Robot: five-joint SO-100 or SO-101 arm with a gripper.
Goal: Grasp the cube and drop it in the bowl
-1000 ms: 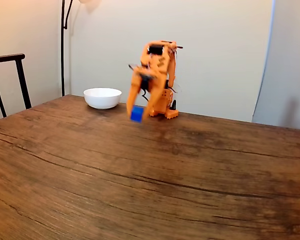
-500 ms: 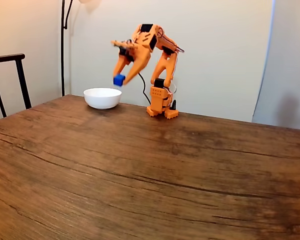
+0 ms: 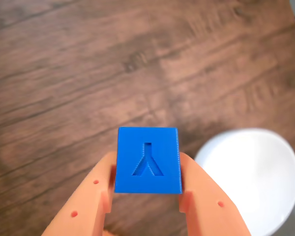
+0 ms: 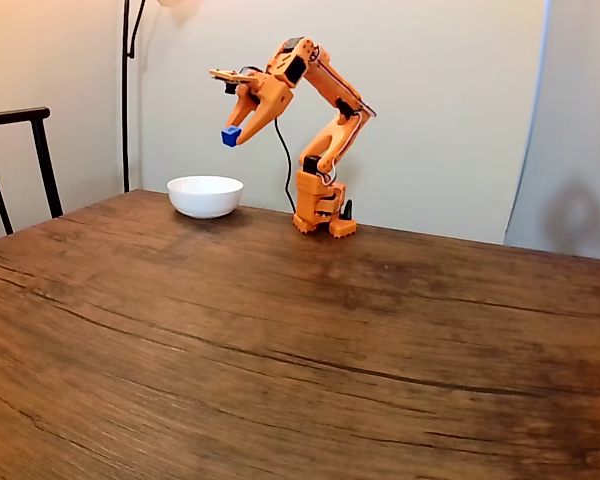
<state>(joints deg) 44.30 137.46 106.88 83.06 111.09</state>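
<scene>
The small blue cube (image 3: 147,160) is pinched between my two orange fingers (image 3: 96,196), its near face showing a recessed forked mark. In the fixed view the cube (image 4: 230,136) hangs high in the air, held by my gripper (image 4: 231,137), which is shut on it. The white bowl (image 4: 205,195) sits on the wooden table below, its right rim roughly under the cube. In the wrist view the bowl (image 3: 253,177) lies at the lower right, beside the cube.
The orange arm's base (image 4: 320,212) stands at the table's far edge, right of the bowl. A dark chair back (image 4: 20,160) rises at the left, and a lamp pole (image 4: 126,90) stands behind the table. Bare wooden tabletop (image 4: 300,350) spreads toward the camera.
The arm has lifted the cube from low above the table in front of its base, up and leftward, to a high spot over the bowl's right side.
</scene>
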